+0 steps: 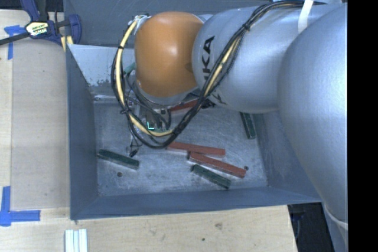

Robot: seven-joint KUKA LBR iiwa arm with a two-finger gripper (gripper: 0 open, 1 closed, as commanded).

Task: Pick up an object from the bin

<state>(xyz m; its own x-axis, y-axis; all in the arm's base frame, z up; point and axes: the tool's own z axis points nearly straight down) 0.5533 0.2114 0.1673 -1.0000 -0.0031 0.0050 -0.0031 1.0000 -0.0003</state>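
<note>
I see my silver arm point(283, 56) with black KUKA lettering, an orange dome cover point(168, 53) at nine o'clock, and yellow-black cables point(120, 68) around it.

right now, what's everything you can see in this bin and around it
red-brown sticks: three, red-brown, two side by side at the front centre of the floor, one partly hidden behind the cables
dark green sticks: three, dark green, one front left, one front centre, one at the right by the arm
bin: one, grey metal, holding all the sticks
arm: one, silver, reaching in from the right
orange cover: one, on the wrist
cables: yellow and black, looped round the cover
gripper: one, dark, under the cover, near the front-left green stick
</note>
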